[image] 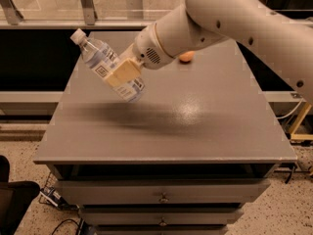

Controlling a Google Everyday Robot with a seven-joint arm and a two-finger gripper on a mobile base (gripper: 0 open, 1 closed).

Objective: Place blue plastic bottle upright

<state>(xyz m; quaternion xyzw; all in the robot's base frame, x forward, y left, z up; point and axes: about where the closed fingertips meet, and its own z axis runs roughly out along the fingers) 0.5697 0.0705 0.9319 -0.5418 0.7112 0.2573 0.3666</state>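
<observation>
The blue plastic bottle [100,60] is clear and bluish with a white cap and a white-and-blue label. It hangs above the left part of the grey table [195,126], tilted, cap up and to the left, base down and to the right. My gripper [122,72] is shut on the bottle's middle, with a tan finger pad across the label. The white arm reaches in from the upper right. The bottle's base is off the table top.
An orange fruit [186,57] lies at the far side of the table, partly hidden behind my arm. Drawers [161,192] sit under the table top. A railing and windows run behind the table. Cables lie on the speckled floor at lower left.
</observation>
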